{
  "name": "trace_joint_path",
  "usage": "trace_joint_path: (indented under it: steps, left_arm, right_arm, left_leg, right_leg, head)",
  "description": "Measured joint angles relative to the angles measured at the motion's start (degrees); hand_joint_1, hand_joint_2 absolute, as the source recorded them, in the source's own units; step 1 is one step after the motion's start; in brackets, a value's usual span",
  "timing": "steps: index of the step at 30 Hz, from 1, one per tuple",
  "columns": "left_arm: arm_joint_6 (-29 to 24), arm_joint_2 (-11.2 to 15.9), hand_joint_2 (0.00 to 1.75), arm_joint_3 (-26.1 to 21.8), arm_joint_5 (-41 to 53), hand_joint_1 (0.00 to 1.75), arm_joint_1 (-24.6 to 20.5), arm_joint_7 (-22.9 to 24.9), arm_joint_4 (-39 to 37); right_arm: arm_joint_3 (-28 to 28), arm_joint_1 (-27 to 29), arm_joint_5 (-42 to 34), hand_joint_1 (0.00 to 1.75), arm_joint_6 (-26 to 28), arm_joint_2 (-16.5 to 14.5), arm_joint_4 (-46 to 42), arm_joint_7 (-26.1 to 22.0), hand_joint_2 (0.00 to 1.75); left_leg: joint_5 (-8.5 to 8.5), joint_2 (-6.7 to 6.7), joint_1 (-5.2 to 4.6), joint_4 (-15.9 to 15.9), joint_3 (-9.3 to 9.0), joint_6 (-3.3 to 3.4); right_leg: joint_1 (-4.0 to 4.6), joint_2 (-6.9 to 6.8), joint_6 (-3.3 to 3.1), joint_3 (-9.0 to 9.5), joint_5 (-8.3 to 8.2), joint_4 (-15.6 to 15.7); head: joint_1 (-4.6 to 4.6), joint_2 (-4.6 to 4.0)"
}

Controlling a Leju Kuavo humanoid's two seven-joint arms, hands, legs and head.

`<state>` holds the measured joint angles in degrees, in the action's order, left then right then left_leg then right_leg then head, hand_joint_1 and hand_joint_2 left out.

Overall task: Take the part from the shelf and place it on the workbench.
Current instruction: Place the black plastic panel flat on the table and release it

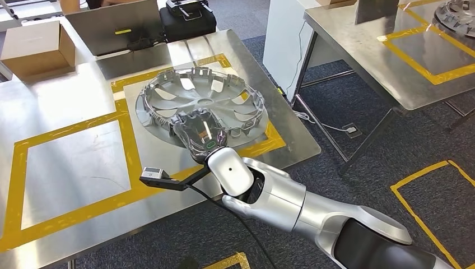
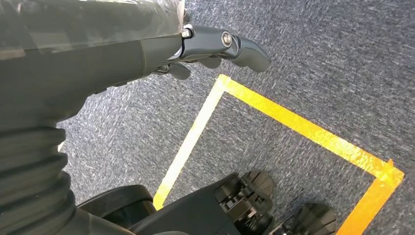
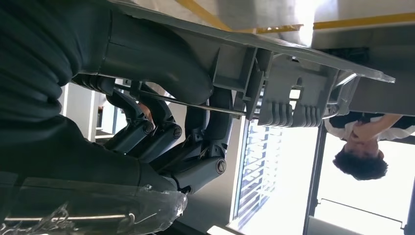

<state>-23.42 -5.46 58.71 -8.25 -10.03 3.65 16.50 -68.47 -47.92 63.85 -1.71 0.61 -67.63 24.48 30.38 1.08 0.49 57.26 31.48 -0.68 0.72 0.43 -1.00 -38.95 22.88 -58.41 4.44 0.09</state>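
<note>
The right hand (image 1: pixel 200 133) gripped the part's (image 1: pixel 201 101) rim, fingers (image 3: pixel 147 129) curled around it, on the table (image 1: pixel 67 162); releasing seemed next.

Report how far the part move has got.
Done: the part, a silver wheel cover, is off the shelf and lies on the workbench. In hand: the right hand grips its near rim; the right wrist view shows fingers curled on the rim. Left: let go and withdraw. The left hand hangs over the floor.
</note>
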Motion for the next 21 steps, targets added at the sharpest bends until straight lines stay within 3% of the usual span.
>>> trace_joint_path:
  steps: [14,18,21]
  left_arm:
    - [2.3,-0.2,1.75,0.9,1.1,0.00,0.1,-0.3,0.0]
    - [2.6,-0.3,1.75,0.9,1.1,0.00,0.2,-0.4,0.0]
    - [2.4,-0.4,1.75,0.9,1.3,0.00,0.4,-0.4,0.0]
  right_arm:
    - [-1.7,1.5,-2.3,1.75,-0.7,-2.8,6.3,-5.1,1.75]
    - [-1.9,1.9,-2.7,0.00,0.5,-3.8,8.8,-5.8,0.00]
    - [-2.0,2.1,-2.8,0.00,1.0,-4.2,10.0,-5.9,0.00]
  left_leg:
    - [0.02,0.00,0.00,0.0,0.03,0.04]
    - [0.03,0.00,0.00,0.0,0.03,0.06]
    - [0.04,0.00,0.00,0.0,0.03,0.07]
  right_leg:
    - [0.00,0.01,0.02,0.00,0.01,0.1]
    - [0.00,0.01,0.04,0.01,0.02,0.1]
    - [0.00,0.01,0.05,0.02,0.02,0.1]
  head:
    - [0.01,0.00]
    - [0.01,0.00]
    - [0.01,0.00]
